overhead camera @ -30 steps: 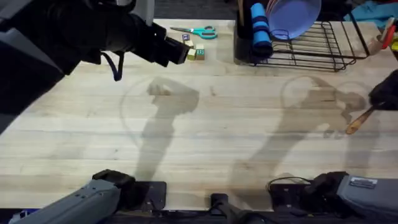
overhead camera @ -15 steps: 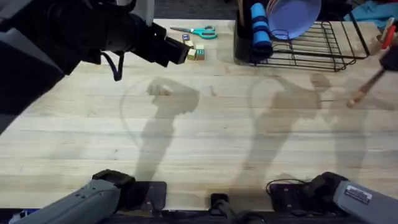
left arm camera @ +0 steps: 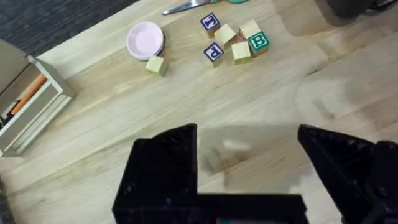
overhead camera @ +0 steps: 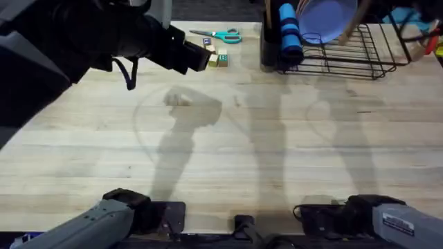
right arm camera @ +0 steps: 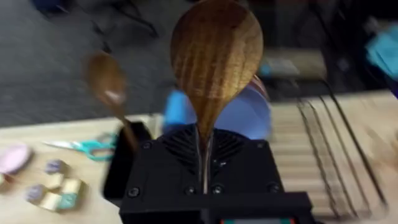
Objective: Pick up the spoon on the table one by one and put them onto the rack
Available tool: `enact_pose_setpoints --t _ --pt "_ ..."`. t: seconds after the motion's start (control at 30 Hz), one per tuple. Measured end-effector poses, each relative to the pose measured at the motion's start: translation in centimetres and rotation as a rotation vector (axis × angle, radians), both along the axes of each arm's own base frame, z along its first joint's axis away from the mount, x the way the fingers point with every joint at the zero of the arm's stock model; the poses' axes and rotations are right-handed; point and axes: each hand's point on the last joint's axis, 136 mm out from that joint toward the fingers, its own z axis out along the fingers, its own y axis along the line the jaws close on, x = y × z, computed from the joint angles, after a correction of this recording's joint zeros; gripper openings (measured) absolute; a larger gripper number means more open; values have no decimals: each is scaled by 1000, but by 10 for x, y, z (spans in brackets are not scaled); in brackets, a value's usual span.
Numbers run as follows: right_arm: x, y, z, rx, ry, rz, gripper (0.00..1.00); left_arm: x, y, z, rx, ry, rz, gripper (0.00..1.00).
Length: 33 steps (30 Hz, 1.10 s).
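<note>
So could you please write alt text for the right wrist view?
The right end effector grips a brown wooden spoon, bowl up. Beyond it, a second wooden spoon stands in the black wire rack's utensil holder, beside a lavender plate and teal-handled scissors.

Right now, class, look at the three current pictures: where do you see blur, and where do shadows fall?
Overhead: soft arm shadows lie across the table; the raised right arm looms dark and blurred. Right wrist: the spoon in the right claw is fairly sharp, while the rack and scissors behind smear. Left wrist: the letter blocks are crisp, with a faint shadow between the left claw's fingers.
</note>
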Motion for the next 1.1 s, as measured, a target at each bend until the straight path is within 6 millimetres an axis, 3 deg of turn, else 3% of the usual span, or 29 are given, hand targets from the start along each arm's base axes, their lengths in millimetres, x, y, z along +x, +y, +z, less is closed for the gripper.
enact_pose_setpoints --t 0.1,0.4,0.7,1.1 --pt "10 26 10 0 -58 61 32 0 0 0 0 0 0 994" --pt "33 79 5 6 -104 175 32 0 0 0 0 0 0 994" --pt "54 103 8 16 -194 218 32 0 0 0 0 0 0 993" --pt "82 134 -30 19 -181 265 32 0 0 0 0 0 0 993"
